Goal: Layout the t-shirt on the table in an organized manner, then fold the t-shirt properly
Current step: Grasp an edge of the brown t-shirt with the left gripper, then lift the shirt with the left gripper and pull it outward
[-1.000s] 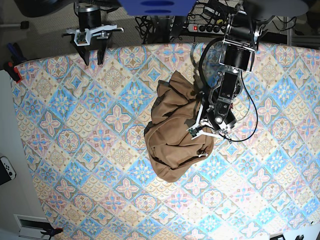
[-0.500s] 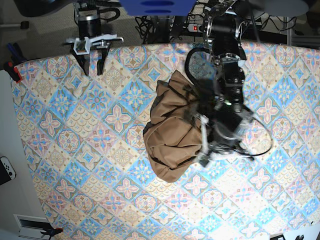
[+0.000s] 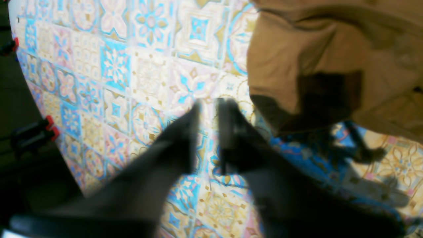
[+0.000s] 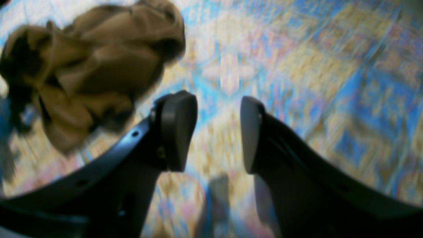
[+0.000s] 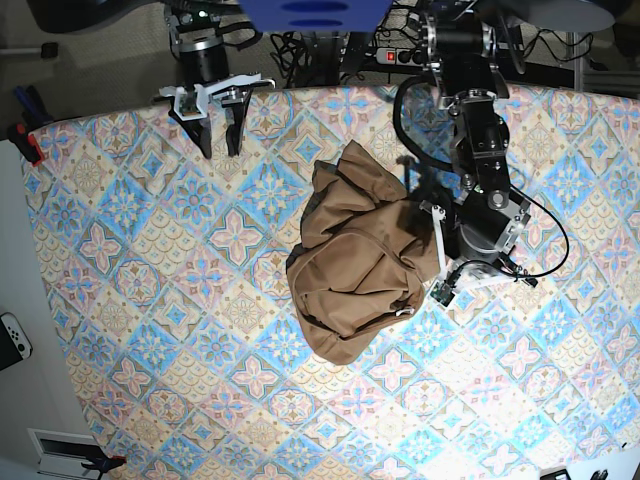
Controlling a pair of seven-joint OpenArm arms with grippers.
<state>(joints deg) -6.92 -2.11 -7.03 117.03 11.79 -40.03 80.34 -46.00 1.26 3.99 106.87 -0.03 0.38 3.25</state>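
Patterned cloth of blue, pink and cream diamond tiles covers the table (image 5: 150, 300), and the t-shirt (image 5: 355, 265) lies on it as a crumpled tan heap, a little toward the far edge from the table's middle. Its folds bunch upward at the far end and round off into a smoother lobe at the near end. Just beside the t-shirt, on the base view's right, the left gripper (image 3: 208, 109) hangs over bare tablecloth; in its wrist view the two dark fingers (image 3: 185, 132) stand a narrow gap apart with nothing between them, and the edge of the tan fabric shows close by, apart from the tips. Well apart from the t-shirt, at the table's far edge on the base view's left, the right gripper (image 4: 218, 132) points down at the cloth, its pads (image 4: 178, 129) spread with only the pattern visible between them; the heap appears off to one side in that blurred wrist view. Black cables (image 5: 330, 45) lie beyond the far edge.
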